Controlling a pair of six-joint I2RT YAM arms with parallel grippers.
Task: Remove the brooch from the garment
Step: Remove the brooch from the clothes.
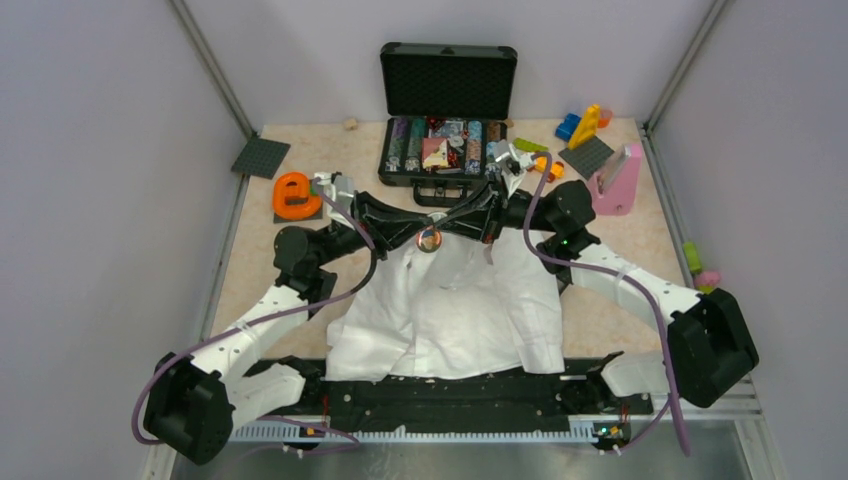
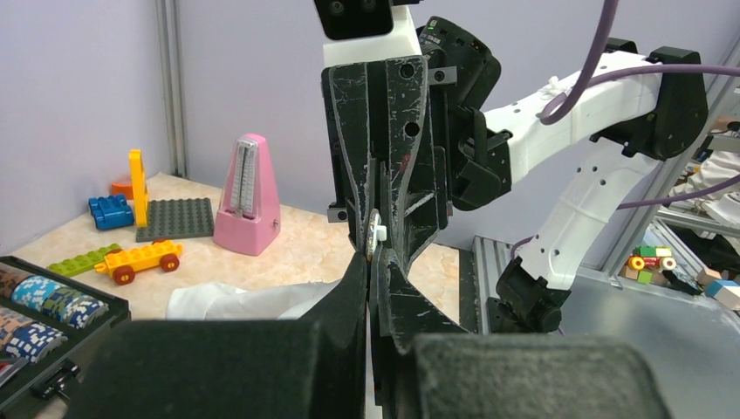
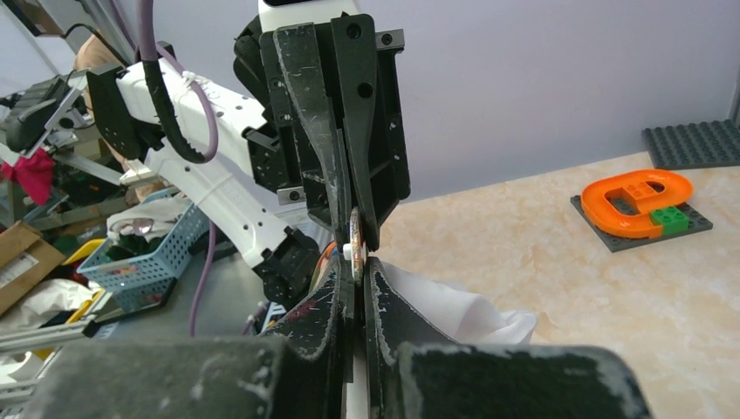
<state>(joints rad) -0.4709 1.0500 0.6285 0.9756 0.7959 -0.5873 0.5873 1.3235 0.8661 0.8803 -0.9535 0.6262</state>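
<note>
Tiny brooch (image 1: 428,239): centre frame overhead, at collar of white shirt (image 1: 450,310). Both pinched near-shut, left claw (image 2: 370,264) and right claw (image 3: 354,266) meet tip-to-tip on its disc. Likely light, rigid, slick-faced. Grip rim, ease from soft cloth; pin may snag.

White links (image 1: 245,335), black joints (image 1: 712,345), purple cables (image 2: 602,30) tied along; left tool (image 3: 353,240) and right tool (image 2: 375,240) black, scratched, with screws.
</note>
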